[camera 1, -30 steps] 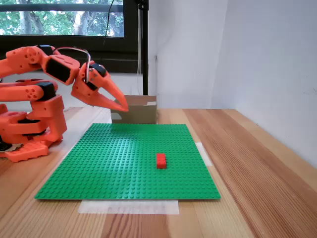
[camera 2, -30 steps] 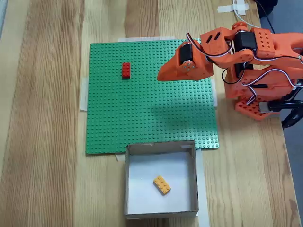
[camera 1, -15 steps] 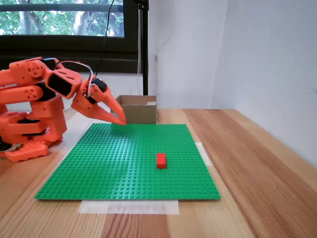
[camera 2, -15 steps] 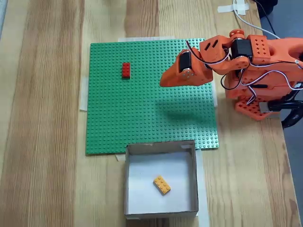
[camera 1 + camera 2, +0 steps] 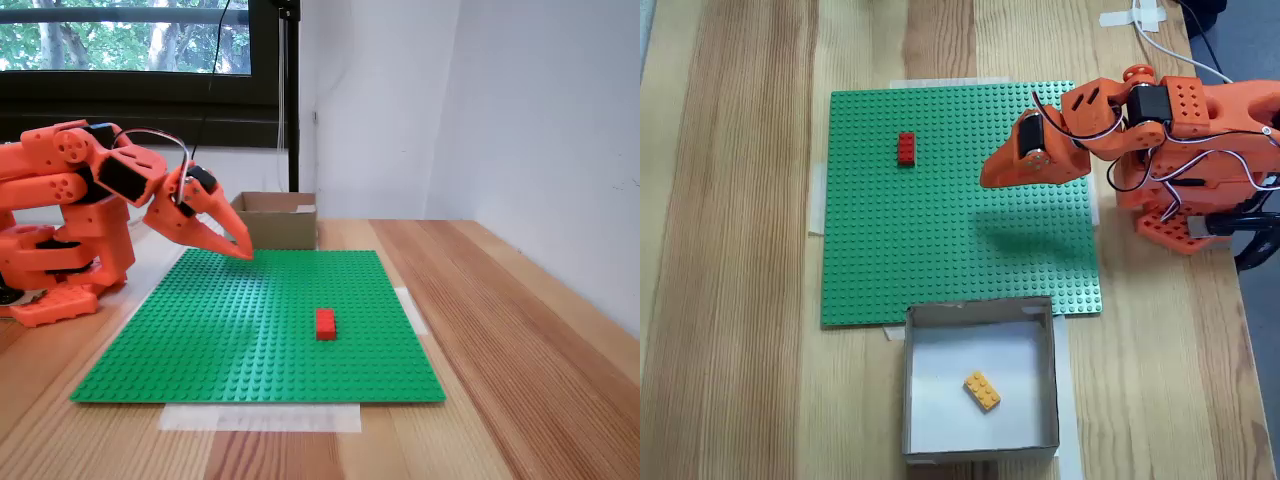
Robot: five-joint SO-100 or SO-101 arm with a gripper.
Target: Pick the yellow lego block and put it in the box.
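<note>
A green studded baseplate (image 5: 940, 220) is taped to a wooden table (image 5: 730, 250) beside a white wall and window. The yellow lego block (image 5: 982, 391) lies inside the box (image 5: 980, 312) at the baseplate's edge, its long axis diagonal to the box walls. The orange gripper (image 5: 985, 177) hangs over the baseplate, fingers together, holding nothing.

pincer (image 5: 243, 250) closed, empty (tips above baseplate (image 5: 230, 340)) | red brick (image 5: 325, 323) mid-baseplate | box (image 5: 277, 221) behind

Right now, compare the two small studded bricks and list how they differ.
The small yellow-orange studded plastic brick lies on the pale floor of the low brown cardboard box; the small red studded plastic brick sits on the green studded baseplate. The yellow-orange brick lies askew to the box walls; the red brick lines up with the baseplate's stud rows. Both are similar in size, and both lie apart from the orange pincer.
</note>
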